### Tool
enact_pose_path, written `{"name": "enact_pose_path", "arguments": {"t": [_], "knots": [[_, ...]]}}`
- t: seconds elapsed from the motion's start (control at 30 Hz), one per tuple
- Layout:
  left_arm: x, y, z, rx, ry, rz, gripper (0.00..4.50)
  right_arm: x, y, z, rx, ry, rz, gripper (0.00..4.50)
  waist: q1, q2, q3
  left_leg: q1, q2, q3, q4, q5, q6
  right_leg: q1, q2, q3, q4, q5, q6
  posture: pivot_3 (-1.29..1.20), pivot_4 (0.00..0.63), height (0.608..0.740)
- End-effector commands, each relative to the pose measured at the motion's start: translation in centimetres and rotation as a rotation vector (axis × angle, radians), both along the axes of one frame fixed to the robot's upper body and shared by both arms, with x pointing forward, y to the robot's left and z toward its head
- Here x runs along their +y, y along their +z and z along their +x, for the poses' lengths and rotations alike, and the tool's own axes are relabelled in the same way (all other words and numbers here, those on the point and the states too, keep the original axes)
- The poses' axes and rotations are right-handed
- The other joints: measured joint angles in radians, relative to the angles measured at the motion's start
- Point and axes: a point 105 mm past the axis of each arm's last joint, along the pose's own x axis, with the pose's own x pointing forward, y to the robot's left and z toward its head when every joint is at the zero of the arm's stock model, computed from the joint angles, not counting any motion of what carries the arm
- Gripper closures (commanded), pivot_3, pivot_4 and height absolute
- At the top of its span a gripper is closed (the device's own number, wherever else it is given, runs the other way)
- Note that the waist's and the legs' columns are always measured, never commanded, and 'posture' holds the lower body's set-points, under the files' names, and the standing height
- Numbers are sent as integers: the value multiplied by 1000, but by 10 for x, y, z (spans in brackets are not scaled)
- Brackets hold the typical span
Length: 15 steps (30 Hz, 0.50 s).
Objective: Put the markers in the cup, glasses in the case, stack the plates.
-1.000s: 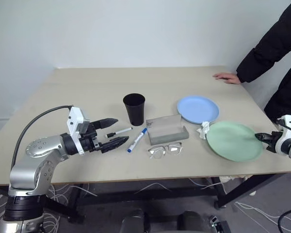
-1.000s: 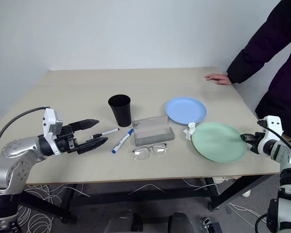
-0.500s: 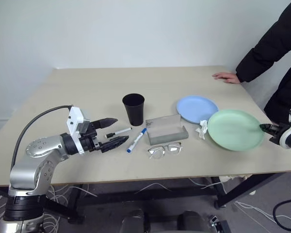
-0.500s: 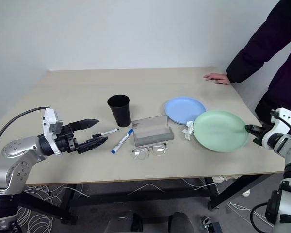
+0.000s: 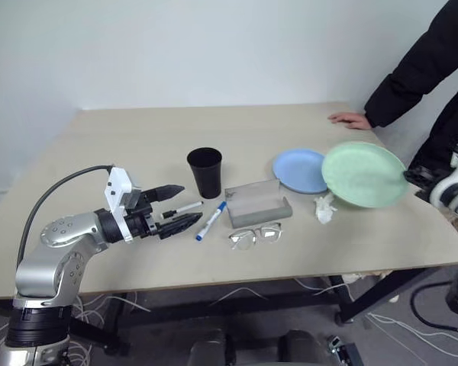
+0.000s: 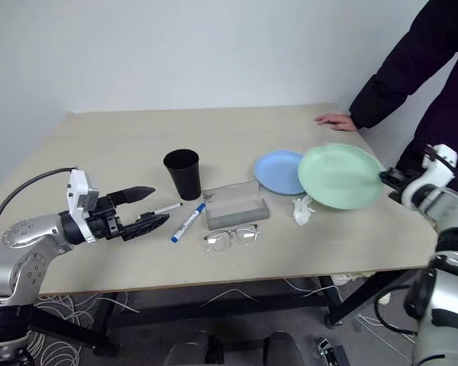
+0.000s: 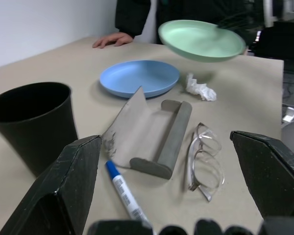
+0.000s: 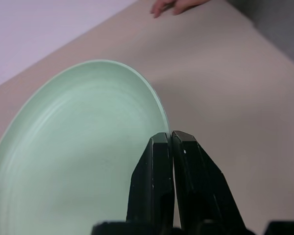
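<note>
Stacking step under way. The right gripper [image 8: 167, 142] was clamped on the rim of the green plate [image 5: 362, 173], holding it tilted in the air, clear of the table [image 5: 137, 137] and beside the blue plate [image 5: 299, 169], which lay flat near the table's middle. The left gripper [image 5: 172, 207] hovered with its fingers spread wide and nothing between them, pointing at the two markers.

Progress, judged from the layout: nothing was finished. The plates were not yet stacked. The blue-capped marker [image 5: 211, 219] and the black-capped marker [image 5: 185, 207] lay on the table just beside the black cup [image 5: 204, 171], which stood upright with neither marker inside. The glasses [image 5: 255, 235] lay folded open on the table just in front of the grey case [image 5: 258, 204], whose lid stood open. A crumpled tissue [image 5: 324, 207] lay beside the case, below the raised plate. A person's hand [image 5: 352, 119] rested on the far edge of the table.

Change from one second earlier: the green plate, then lying flat on the table by the tissue with the right gripper at its outer edge, had been lifted and carried toward the blue plate. The left gripper, markers, cup, case and glasses kept their places.
</note>
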Motion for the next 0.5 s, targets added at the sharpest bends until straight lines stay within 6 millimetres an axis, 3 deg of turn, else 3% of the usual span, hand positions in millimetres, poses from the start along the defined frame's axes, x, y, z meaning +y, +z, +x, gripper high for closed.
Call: {"name": "enact_pose_path", "arguments": {"t": [0.03, 0.2, 0.5], "knots": [[1, 12, 1, -54, 4, 10, 0, 13, 28, 20, -58, -28, -54, 4456, 0, 0, 0, 0, 0, 0, 0, 0, 0, 0, 0, 0, 0, 1, -2, 0, 0, 740], [0, 12, 2, -56, 9, 7, 0, 48, 32, 48, -62, -48, -80, 4456, 0, 0, 0, 0, 0, 2, -1, 1, -2, -1, 0, 0, 0, 2, -3, 0, 0, 740], [2, 14, 1, -62, 25, 7, 0, 79, 21, 67, -57, -67, -129, 4456, 2, 0, 0, -1, 0, 5, -4, 5, -8, -1, 0, -2, -1, 2, -3, 0, 0, 740]]}}
